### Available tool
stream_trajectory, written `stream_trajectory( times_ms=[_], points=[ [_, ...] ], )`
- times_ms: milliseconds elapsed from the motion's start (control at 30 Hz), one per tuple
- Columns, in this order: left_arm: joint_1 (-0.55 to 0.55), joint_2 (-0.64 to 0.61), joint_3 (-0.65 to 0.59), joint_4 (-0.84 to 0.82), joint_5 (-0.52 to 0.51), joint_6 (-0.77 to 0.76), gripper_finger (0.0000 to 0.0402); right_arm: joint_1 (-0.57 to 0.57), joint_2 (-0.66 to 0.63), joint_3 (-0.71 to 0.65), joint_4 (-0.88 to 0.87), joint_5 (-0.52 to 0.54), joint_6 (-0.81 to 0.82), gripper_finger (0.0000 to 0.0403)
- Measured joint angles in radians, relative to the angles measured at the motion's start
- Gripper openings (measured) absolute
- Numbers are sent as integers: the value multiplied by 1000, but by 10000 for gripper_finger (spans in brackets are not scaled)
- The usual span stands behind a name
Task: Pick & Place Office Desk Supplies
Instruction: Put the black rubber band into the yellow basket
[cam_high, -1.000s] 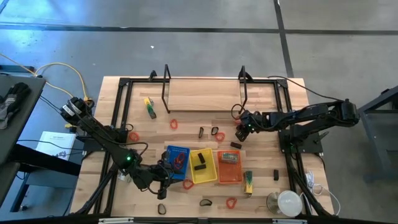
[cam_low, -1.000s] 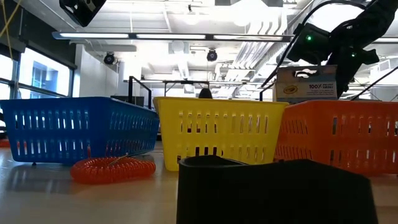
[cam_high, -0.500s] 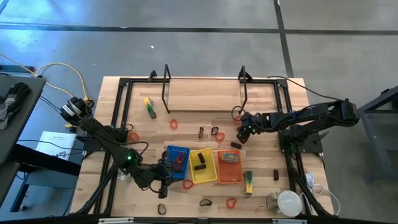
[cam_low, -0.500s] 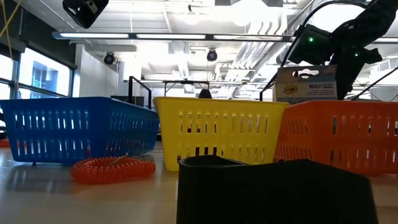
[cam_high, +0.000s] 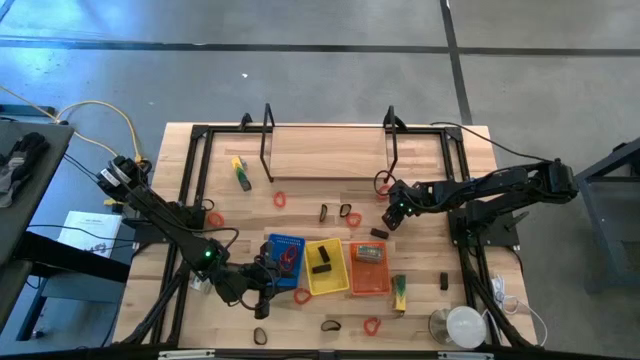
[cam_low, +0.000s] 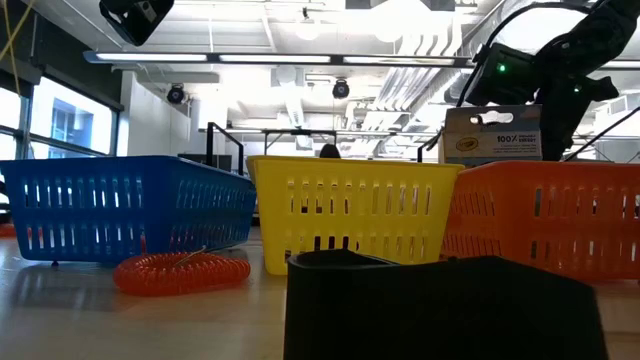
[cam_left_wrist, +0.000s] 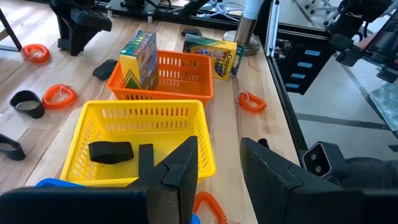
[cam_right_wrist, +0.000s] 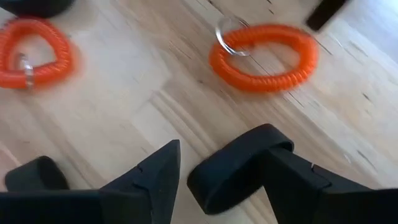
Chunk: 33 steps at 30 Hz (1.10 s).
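Here right gripper (cam_right_wrist: 183, 180) hovers fingers apart, empty, over the table (cam_high: 420, 255) near two red coil loops (cam_right_wrist: 264, 57); left wrist view shows left gripper (cam_left_wrist: 217, 171) parted, empty, behind yellow tray (cam_left_wrist: 87, 127).

Even, bright overhead light is seen on the desk (cam_high: 420, 150); shadows are faint. Ceiling strip lights (cam_low: 250, 57) are blown out in the low view. Motion blur is seen in the right wrist view.
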Motion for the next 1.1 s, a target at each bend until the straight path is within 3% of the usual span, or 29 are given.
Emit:
stream_trajectory(
  times_ms=[233, 533, 800, 1000, 1100],
  points=[
    [0, 0, 0, 0, 0, 0, 116, -4, 0, 0, -36, 12, 5, 140],
    [0, 0, 0, 0, 0, 0, 116, -4, 0, 0, -40, 78, -9, 10],
    [0, 0, 0, 0, 0, 0, 116, 26, -58, 15, -41, 159, -49, 3],
    [0, 0, 0, 0, 0, 0, 116, 148, -179, 108, -21, 308, -127, 3],
    [0, 0, 0, 0, 0, 0, 116, 241, -225, 154, 105, 318, -242, 3]
  ],
)
